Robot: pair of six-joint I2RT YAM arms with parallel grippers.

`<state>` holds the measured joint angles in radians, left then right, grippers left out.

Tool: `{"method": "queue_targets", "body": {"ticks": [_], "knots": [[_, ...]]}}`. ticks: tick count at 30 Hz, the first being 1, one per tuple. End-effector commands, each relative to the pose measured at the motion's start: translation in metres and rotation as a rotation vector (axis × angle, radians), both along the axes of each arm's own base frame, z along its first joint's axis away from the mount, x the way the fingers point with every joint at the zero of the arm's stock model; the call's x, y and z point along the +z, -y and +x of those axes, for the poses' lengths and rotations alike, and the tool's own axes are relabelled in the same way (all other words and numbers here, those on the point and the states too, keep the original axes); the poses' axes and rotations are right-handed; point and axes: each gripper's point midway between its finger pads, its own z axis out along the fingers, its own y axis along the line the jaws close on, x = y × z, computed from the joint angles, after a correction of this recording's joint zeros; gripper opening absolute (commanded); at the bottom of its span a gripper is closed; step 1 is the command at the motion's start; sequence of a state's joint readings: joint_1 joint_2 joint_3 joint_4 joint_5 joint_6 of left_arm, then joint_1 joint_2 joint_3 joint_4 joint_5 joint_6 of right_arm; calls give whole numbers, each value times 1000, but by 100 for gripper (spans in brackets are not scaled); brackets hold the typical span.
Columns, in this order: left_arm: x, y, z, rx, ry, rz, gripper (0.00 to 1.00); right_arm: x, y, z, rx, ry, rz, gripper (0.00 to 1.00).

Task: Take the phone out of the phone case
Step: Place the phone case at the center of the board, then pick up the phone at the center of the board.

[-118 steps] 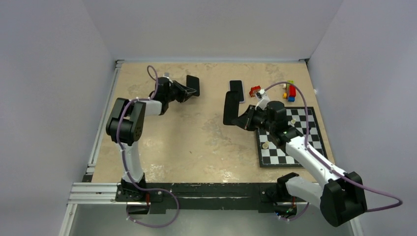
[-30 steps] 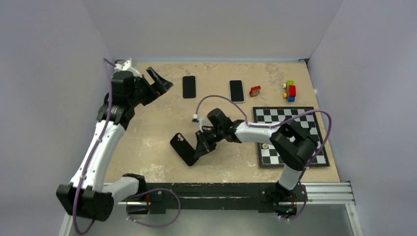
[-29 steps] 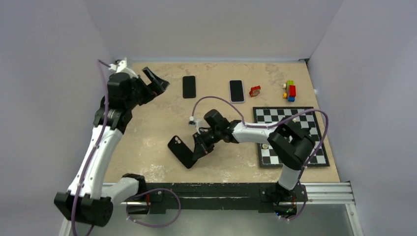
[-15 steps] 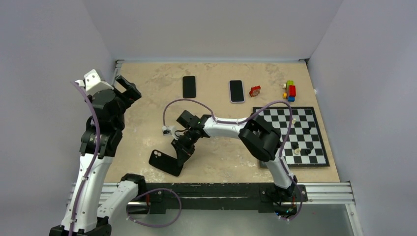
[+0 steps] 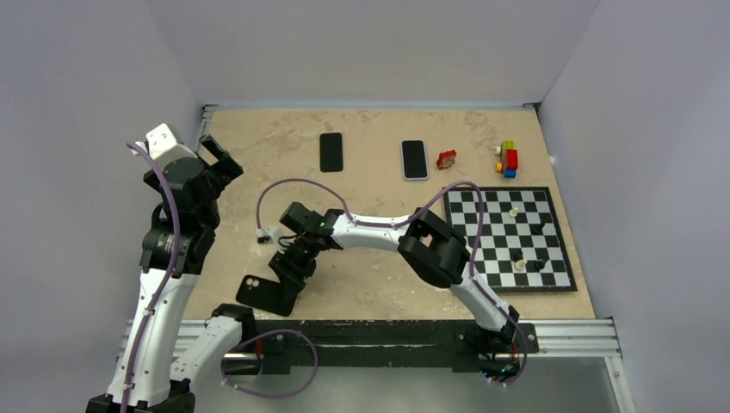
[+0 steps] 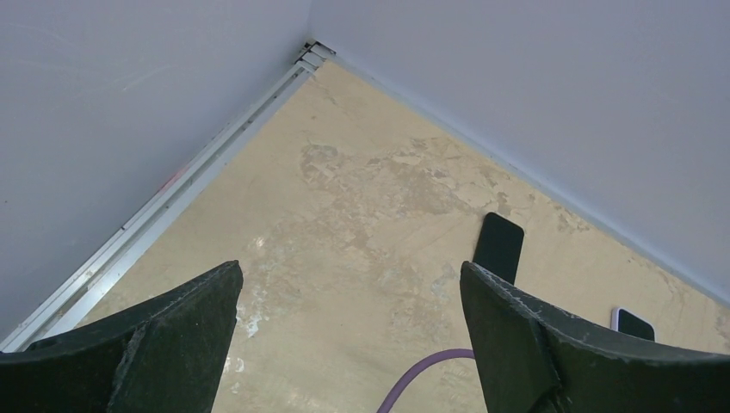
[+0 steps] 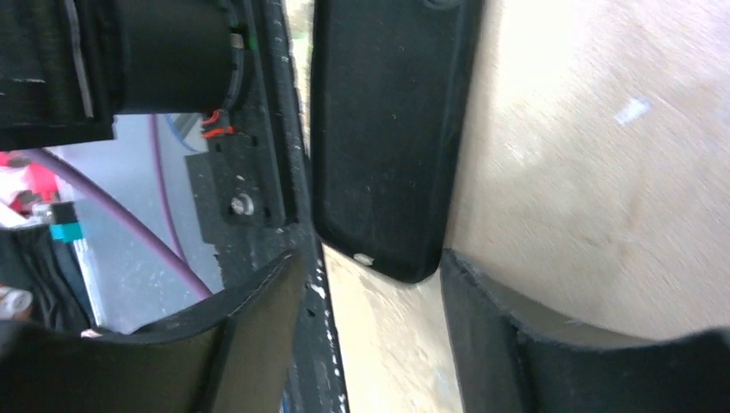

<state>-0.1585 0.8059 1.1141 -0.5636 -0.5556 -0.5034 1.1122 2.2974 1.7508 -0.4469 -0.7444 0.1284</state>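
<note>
The black phone case point(image 5: 269, 295) lies flat at the table's near edge, left of centre, its camera cut-outs at its left end. My right gripper point(image 5: 289, 272) hovers over the case's right end, open; in the right wrist view the case point(image 7: 387, 129) ends just at the tips of my right gripper point(image 7: 370, 280), both fingers apart from it. The bare black phone point(image 5: 331, 151) lies at the back of the table, also seen as the phone point(image 6: 499, 245) in the left wrist view. My left gripper point(image 5: 222, 162) is raised at the far left, and in its own view it point(image 6: 349, 284) stands wide open and empty.
A second phone with a white rim point(image 5: 415, 159) lies right of the black one. A small red object point(image 5: 446, 159) and coloured blocks point(image 5: 508, 159) sit at the back right. A chessboard point(image 5: 482, 258) with several pieces covers the right side. The black base rail point(image 7: 284, 172) runs right beside the case.
My right arm has swept the case from the middle of the table to the near left edge and opened its jaws off it. The left arm has drawn back left and upward.
</note>
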Motion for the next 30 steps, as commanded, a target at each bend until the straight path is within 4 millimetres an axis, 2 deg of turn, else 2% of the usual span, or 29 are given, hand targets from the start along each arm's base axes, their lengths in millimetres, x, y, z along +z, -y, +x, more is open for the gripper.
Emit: {"method": "queue_targets", "body": {"ticks": [1,2,4,6,8,10,13,15,17,20,21,25,27,30], "knots": [[2,-3,-1,8,4,18,100,44,-5,46,-185,149,72,72],[1,-2,-1,5,3,15,100,49,0,53,-216,151,76,76],[0,0,0,-2,1,10,100,53,16,75,-311,178,71,78],[-1,1,0,-7,0,10,100,59,42,106,-449,188,78,78],[-1,3,0,-12,2,7,100,65,78,147,-648,225,83,78],[-1,6,0,-27,5,-4,100,66,123,194,-896,306,30,78],[-4,18,5,-87,15,-26,100,59,200,257,-1263,506,-205,85],[-5,30,8,-146,22,-40,100,60,234,288,-1393,605,-342,87],[-3,39,11,-193,38,-50,100,63,263,318,-1447,691,-453,87],[-4,45,11,-221,44,-53,100,66,279,352,-1429,754,-518,88],[-4,46,11,-226,44,-52,100,60,283,358,-1396,755,-538,88],[-4,52,11,-250,51,-54,100,58,289,386,-1319,787,-574,91],[-4,55,12,-264,55,-61,100,47,293,396,-1275,779,-575,95],[-5,60,13,-285,56,-67,100,32,307,410,-1247,747,-630,96]]}}
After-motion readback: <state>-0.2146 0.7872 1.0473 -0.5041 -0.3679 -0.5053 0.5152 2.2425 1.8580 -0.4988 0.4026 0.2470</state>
